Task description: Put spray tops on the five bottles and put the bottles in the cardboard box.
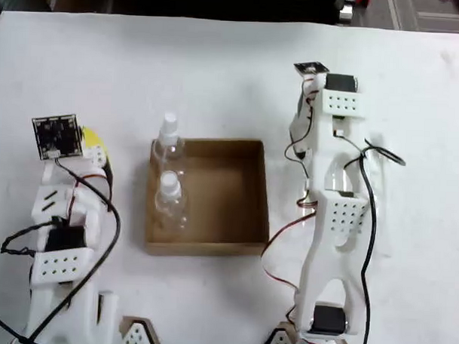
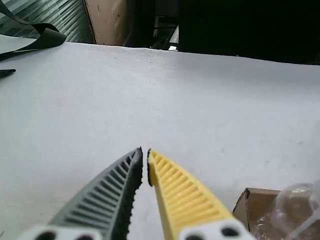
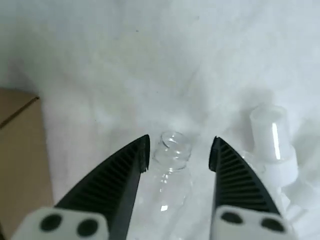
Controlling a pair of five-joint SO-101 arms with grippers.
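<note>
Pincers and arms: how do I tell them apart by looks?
Left pincer: one dark grey toothed finger, one yellow. Right pincer: both fingers black. The left arm and right arm are white shells with perforated panels, black motors, red and black cables.

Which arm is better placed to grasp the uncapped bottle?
Right: its open fingers flank the uncapped bottle, a spray top beside it. The left arm's fingers are shut, across the cardboard box from it.
</note>
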